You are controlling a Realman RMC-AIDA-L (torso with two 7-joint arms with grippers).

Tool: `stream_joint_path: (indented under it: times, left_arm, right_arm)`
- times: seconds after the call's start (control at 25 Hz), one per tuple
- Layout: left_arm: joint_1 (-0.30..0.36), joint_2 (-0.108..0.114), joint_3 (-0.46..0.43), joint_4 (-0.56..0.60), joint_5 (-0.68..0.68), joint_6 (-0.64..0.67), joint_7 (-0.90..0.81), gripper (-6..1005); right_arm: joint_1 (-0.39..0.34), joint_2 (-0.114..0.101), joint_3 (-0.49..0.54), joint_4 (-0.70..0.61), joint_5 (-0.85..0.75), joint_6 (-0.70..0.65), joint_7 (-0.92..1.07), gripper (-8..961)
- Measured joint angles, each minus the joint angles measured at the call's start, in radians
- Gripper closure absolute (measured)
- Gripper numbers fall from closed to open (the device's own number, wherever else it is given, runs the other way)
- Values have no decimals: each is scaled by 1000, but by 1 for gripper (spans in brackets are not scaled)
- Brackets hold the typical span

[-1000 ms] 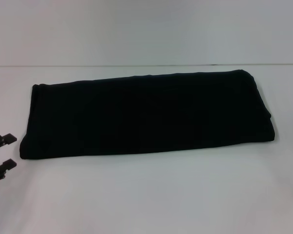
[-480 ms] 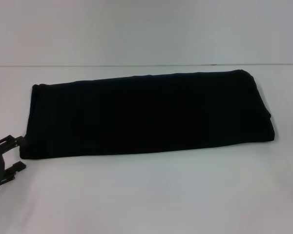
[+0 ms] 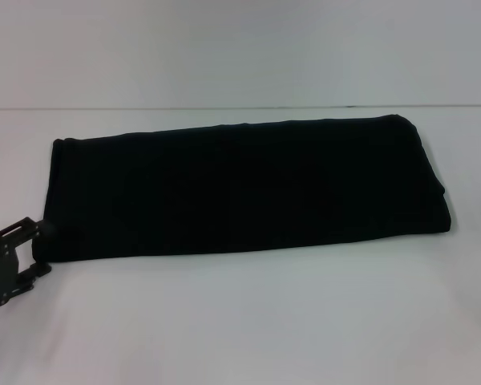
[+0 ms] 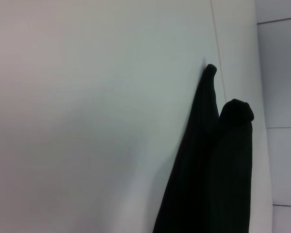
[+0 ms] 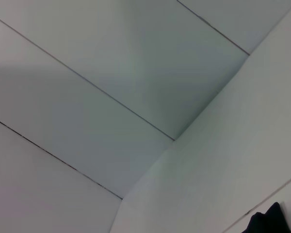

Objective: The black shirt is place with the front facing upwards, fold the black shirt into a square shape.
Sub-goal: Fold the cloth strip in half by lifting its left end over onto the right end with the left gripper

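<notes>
Table (image 3: 248,321): spans the whole head view; carries the shirt; its far edge runs across behind the shirt, with a wall (image 3: 240,48) beyond it.
Black shirt (image 3: 240,188): lies flat on the table as a long folded band, running left to right across the middle; right end sits farther back than the left end.
Left gripper (image 3: 18,258): at the table's left edge, at the shirt's near-left corner; its far finger is at the cloth's edge, the near finger on the bare table just in front of it.
Right side of table: only the shirt's right end lies there.
Left wrist view: shirt's end (image 4: 218,160) lies on the table surface, two folded corners pointing toward the table's edge.
Right wrist view: a small corner of the shirt (image 5: 269,221) in the picture's corner.
</notes>
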Motion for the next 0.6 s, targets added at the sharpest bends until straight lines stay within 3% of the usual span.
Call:
stream_joint_path:
  times: [0.6]
  left_arm:
    - [-66, -2, -10, -37, -17, -39, 48, 216]
  right_arm:
    - [0, -4, 3, 8, 0, -1, -2, 253]
